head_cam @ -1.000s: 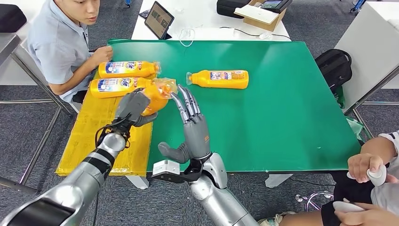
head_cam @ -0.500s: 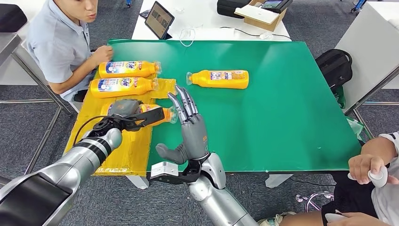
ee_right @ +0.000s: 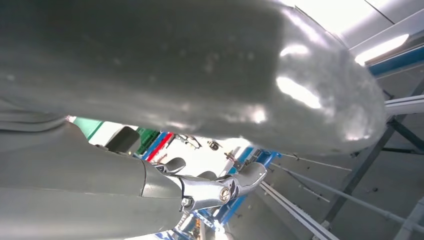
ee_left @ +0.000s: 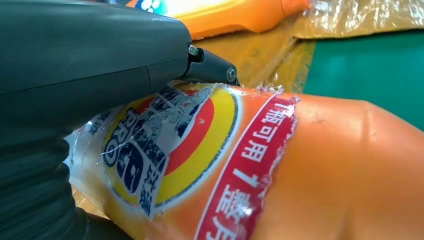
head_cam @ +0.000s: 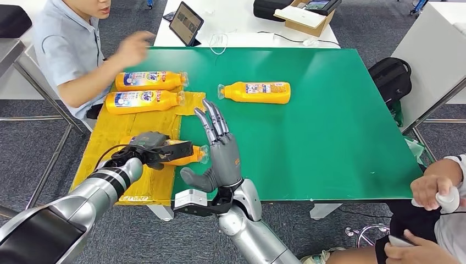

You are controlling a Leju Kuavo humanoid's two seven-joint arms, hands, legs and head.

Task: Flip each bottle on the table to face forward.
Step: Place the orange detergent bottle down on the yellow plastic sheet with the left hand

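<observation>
Reaching across the yellow plastic sheet (head_cam: pixel 104 159), our left hand (head_cam: pixel 151 147) grips an orange plastic bottle (head_cam: pixel 184 155) lying there; our right hand (head_cam: pixel 220 151) stands upright beside it, fingers spread, holding nothing.

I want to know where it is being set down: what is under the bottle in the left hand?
The yellow sheet lies beneath the held bottle; the left hand covers where they meet.

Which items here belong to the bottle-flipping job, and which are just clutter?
Job items:
held bottle in the left robot hand
two bottles on yellow sheet
lone bottle
right robot hand, raised, fingers spread

Clutter:
tablet
cardboard box
black backpack
</observation>
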